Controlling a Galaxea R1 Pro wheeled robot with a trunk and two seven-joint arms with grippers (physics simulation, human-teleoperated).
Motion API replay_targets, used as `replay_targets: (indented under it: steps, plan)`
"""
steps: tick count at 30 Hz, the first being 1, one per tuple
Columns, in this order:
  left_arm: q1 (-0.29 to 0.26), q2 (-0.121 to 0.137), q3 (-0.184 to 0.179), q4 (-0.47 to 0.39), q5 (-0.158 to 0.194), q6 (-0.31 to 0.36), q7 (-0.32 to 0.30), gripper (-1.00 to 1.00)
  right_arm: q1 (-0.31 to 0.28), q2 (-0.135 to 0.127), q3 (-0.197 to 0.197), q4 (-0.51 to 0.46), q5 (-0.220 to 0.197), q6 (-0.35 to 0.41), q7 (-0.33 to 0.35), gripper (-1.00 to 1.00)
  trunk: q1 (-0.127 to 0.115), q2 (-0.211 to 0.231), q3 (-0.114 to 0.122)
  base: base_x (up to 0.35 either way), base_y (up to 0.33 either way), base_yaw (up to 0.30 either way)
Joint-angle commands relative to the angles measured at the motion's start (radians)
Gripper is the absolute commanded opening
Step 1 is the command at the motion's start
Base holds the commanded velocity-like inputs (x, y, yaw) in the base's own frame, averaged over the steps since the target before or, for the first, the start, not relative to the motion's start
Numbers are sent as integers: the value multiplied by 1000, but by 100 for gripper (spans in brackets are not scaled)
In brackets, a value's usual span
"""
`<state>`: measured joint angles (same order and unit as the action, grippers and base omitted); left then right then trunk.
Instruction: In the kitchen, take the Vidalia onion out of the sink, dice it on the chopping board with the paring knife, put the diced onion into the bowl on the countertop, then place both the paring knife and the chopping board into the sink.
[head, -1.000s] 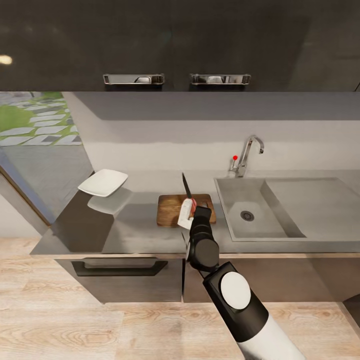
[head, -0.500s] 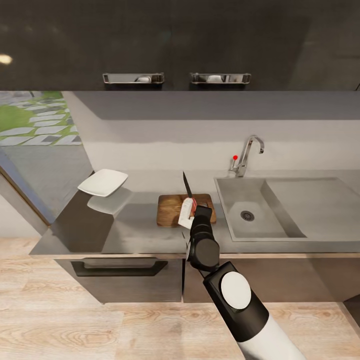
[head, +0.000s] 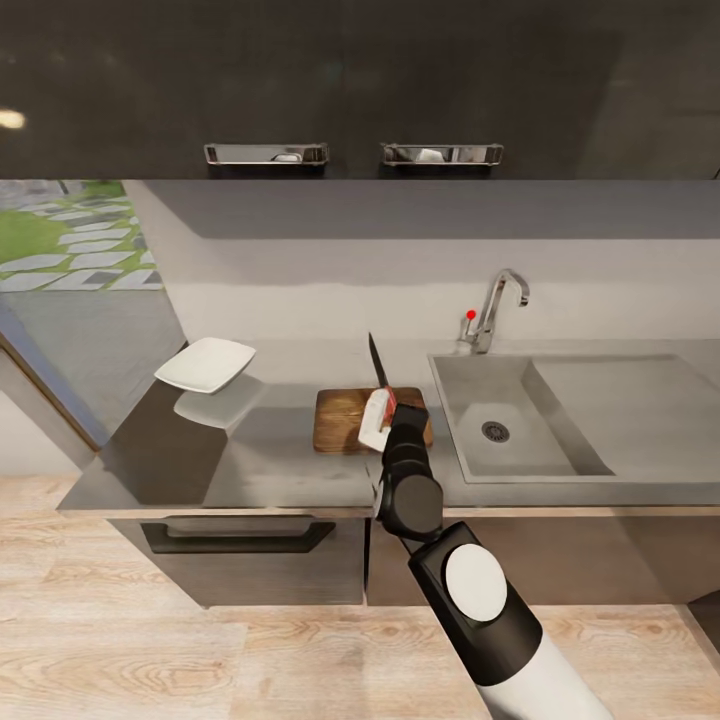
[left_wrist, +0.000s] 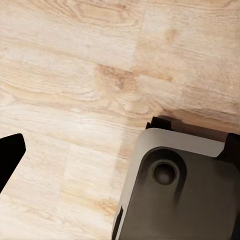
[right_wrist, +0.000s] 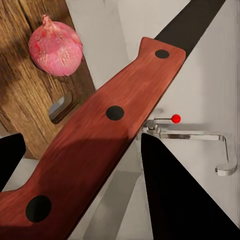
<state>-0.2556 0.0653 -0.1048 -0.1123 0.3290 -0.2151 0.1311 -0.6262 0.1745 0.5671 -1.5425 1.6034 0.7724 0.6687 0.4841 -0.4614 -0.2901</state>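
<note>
My right gripper is shut on the paring knife and holds it over the chopping board, dark blade pointing away toward the wall. In the right wrist view the reddish handle runs between my dark fingers. Beyond it the Vidalia onion rests on the chopping board near its slot hole. The sink lies right of the board, with its faucet behind. At the far left of the countertop sits the white bowl. My left gripper hangs open over the floor.
Dark wall cabinets with chrome handles hang above the counter. A drawer with a dark handle sits under the front edge. The drainboard stretches right of the basin. Wooden floor lies below, beside the robot's base.
The right gripper and the knife have shifted slightly to the right and away over the board. The bowl, board and sink have not moved.
</note>
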Motion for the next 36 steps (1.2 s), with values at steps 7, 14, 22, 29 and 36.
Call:
replay_targets:
  steps: [7,14,22,29,36]
  plan:
    - [-1,0,-8,0,7,-1,4,100,-1,0,0,-1,16,2,14,-100,0,-2,-2,0,0,0]
    - [-1,0,-9,0,7,-2,4,100,-1,0,-2,1,14,2,16,-100,0,-2,-2,0,0,0]
    - [-1,1,-9,0,7,-2,4,100,-1,0,-3,8,13,1,18,-100,0,-2,-2,0,0,0]
    - [-1,1,-9,0,7,-2,4,100,-1,0,-3,28,12,1,19,-100,0,-2,-2,0,0,0]
    - [-1,1,-9,2,7,-2,4,100,-1,0,-3,31,9,1,19,-100,0,-2,-2,0,0,0]
